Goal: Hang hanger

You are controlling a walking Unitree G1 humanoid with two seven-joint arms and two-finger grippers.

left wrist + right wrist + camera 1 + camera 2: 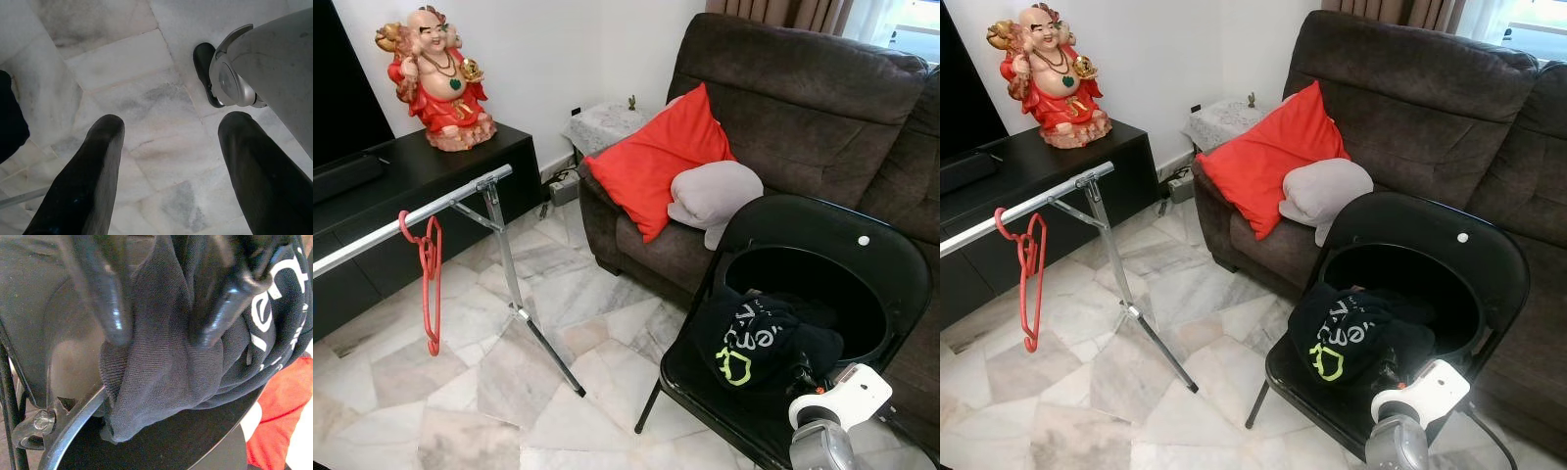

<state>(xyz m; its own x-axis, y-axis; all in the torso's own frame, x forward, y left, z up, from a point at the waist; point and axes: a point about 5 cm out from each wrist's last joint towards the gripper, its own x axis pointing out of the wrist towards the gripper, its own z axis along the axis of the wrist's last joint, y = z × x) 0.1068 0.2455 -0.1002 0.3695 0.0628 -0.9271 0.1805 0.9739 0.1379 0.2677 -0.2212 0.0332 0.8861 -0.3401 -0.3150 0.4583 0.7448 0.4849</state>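
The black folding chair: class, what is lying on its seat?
On the black folding chair lies a crumpled black garment with white and lime-green print. The right gripper presses into the cloth. Anything beneath the folds is hidden.
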